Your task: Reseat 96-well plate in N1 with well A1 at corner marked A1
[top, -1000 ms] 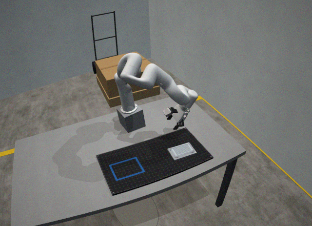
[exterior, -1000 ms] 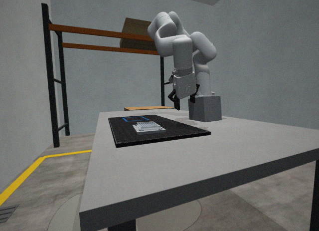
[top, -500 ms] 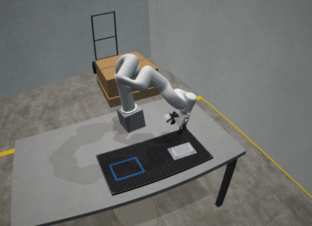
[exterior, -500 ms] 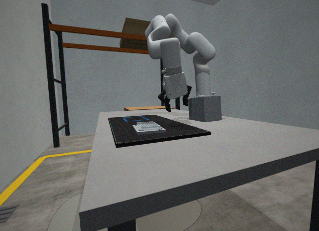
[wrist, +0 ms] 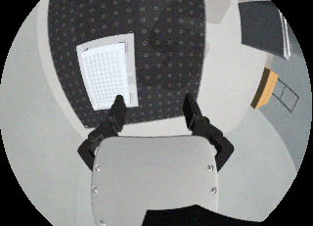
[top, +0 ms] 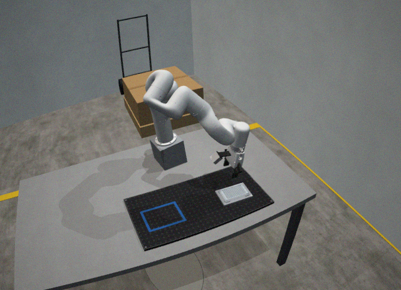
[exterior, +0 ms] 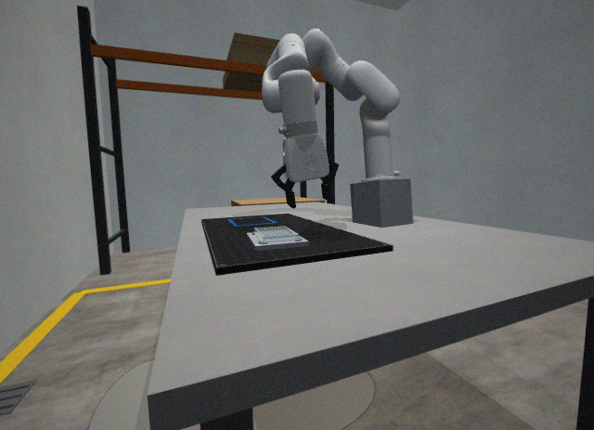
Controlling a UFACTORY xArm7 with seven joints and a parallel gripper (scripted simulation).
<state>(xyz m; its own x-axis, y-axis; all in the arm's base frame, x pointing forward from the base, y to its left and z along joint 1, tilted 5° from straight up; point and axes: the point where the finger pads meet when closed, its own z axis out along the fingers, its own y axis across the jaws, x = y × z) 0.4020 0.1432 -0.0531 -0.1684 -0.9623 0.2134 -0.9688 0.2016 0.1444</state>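
The white 96-well plate (top: 234, 191) sits flat in its nest on the right part of the black deck mat (top: 197, 204). It also shows in the exterior view (exterior: 277, 236) and in the wrist view (wrist: 108, 75). My gripper (top: 235, 171) hangs open and empty above the mat's back edge, behind the plate and well above it. In the exterior view the gripper (exterior: 308, 194) has its fingers spread wide, pointing down. In the wrist view the open fingers frame bare mat to the right of the plate. The blue taped outline B1 (top: 163, 216) lies on the mat's left part.
The arm's grey base block (top: 168, 153) stands on the table behind the mat. A cardboard box on a cart (top: 161, 99) is on the floor behind the table. A shelf rack (exterior: 103, 142) stands at the far side.
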